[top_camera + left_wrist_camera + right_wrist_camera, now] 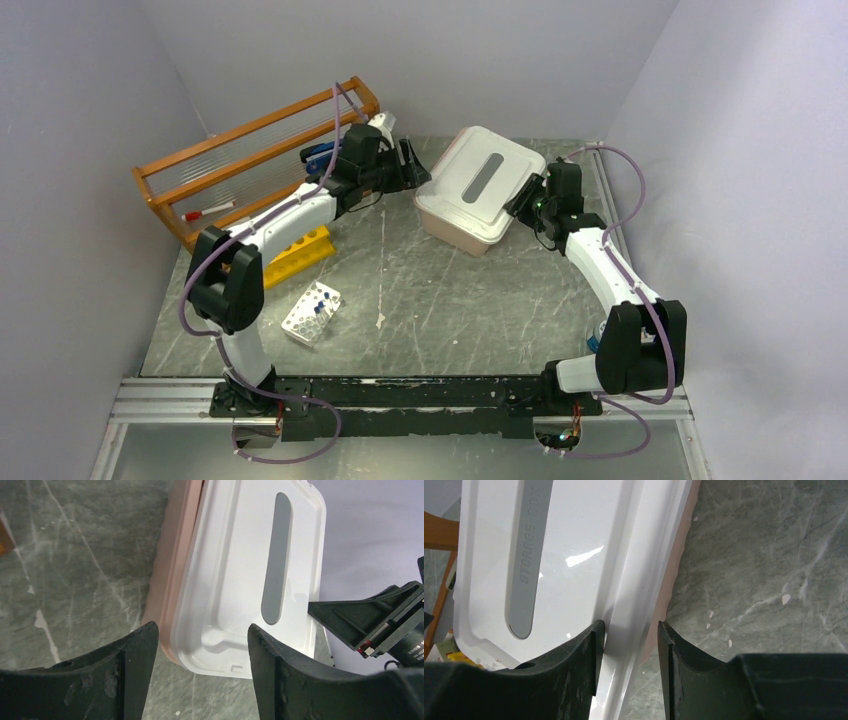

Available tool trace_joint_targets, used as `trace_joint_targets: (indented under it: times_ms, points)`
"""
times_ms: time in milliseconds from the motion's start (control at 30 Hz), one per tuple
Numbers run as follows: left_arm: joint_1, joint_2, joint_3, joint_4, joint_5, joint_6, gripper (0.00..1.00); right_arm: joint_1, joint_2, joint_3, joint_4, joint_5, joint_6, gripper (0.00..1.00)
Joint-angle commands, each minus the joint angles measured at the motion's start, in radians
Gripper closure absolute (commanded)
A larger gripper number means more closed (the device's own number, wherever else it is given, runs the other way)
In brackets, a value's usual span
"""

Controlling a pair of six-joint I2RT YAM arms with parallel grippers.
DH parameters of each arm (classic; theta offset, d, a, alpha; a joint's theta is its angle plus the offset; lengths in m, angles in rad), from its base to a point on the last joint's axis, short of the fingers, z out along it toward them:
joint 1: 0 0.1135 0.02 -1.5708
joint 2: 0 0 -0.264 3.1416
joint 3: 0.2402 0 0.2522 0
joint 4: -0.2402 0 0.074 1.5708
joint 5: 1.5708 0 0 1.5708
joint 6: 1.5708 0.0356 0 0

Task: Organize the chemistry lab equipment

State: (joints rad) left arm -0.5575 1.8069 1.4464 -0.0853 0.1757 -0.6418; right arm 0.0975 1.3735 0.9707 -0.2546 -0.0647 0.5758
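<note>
A storage box [480, 180] with a pink body and a white lid [235, 570] stands at the back middle of the table. My left gripper [412, 165] hovers at its left corner, open and holding nothing; in the left wrist view [202, 627] that corner shows between the spread fingers. My right gripper [522, 200] sits on the box's right edge. In the right wrist view [630, 624] its fingers straddle the lid's rim [639, 580], one on the lid and one at the pink wall. Tiny blue-capped vials [320, 298] stand in a white rack [300, 328] at front left.
An orange wooden shelf [250, 135] stands at the back left with a red-capped pen [208, 211] on it. A yellow tube rack [296, 255] lies beside the left arm. A blue item [597, 336] peeks out by the right arm's base. Walls close in on three sides.
</note>
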Motion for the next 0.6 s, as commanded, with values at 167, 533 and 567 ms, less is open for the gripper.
trace_joint_targets:
  times_ms: [167, 533, 567]
  points:
    - [0.003, -0.008, 0.033, -0.066, -0.088, 0.112, 0.32, -0.002, 0.011, 0.026, -0.007, -0.033, 0.008, 0.54]
    - [0.002, 0.083, 0.047, -0.084, -0.058, 0.141, 0.36, -0.001, 0.068, 0.038, 0.025, -0.056, 0.033, 0.54]
    - [0.001, 0.089, 0.049, -0.089, -0.069, 0.144, 0.37, 0.0, 0.07, 0.041, 0.022, -0.046, 0.032, 0.53]
